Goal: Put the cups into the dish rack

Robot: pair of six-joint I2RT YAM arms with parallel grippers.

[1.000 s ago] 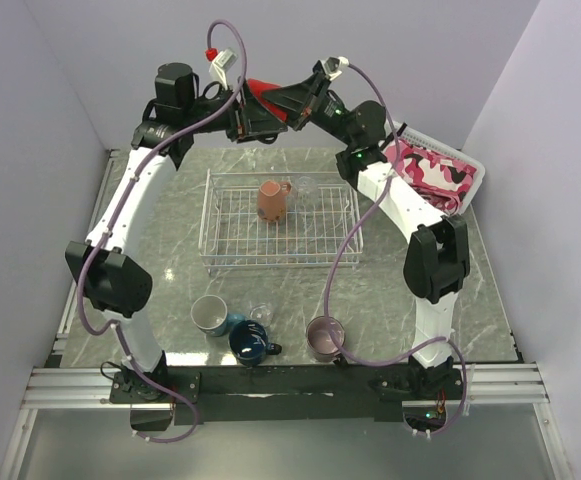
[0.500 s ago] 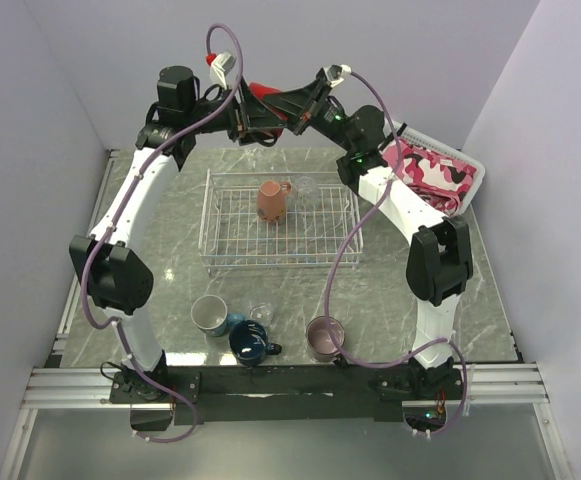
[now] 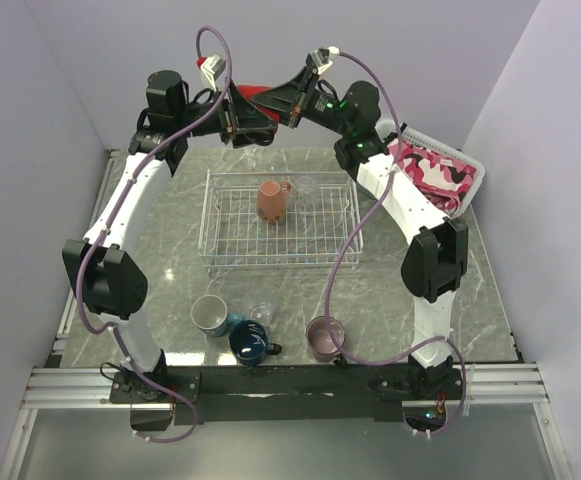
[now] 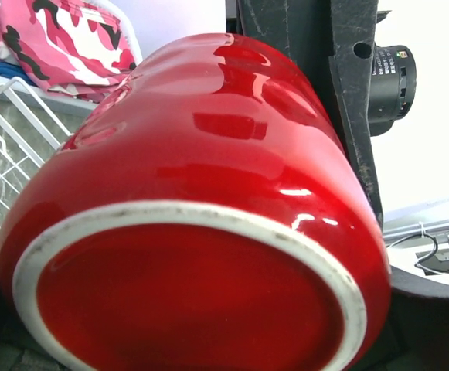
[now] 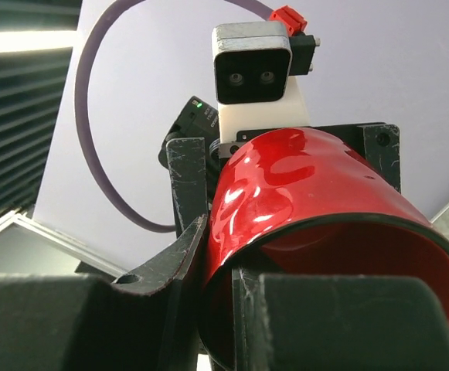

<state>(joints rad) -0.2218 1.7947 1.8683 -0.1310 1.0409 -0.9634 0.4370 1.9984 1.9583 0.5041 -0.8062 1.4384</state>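
The red mug (image 3: pixel 254 96) is held in the air above the back edge of the table, between both grippers. My left gripper (image 3: pixel 238 112) is open around its body; the left wrist view shows only the mug's base (image 4: pixel 193 301). My right gripper (image 3: pixel 282 100) is shut on the mug's rim (image 5: pixel 301 185), one finger (image 5: pixel 170 263) outside the wall and the other inside. The wire dish rack (image 3: pixel 320 238) holds a salmon mug (image 3: pixel 271 200) and a clear glass (image 3: pixel 306 186). The teal mug (image 3: pixel 209 315), navy mug (image 3: pixel 251 343), mauve mug (image 3: pixel 324 338) and a second clear glass (image 3: pixel 261 314) stand at the front.
A white plastic basket of pink cloth (image 3: pixel 438 166) sits at the back right, and also shows in the left wrist view (image 4: pixel 62 39). The rack's corner (image 4: pixel 11 116) lies below the mug. Walls close in on the back and both sides.
Both grippers have shifted slightly left with the red mug held between them. The mugs and glasses on the table and in the rack have not moved.
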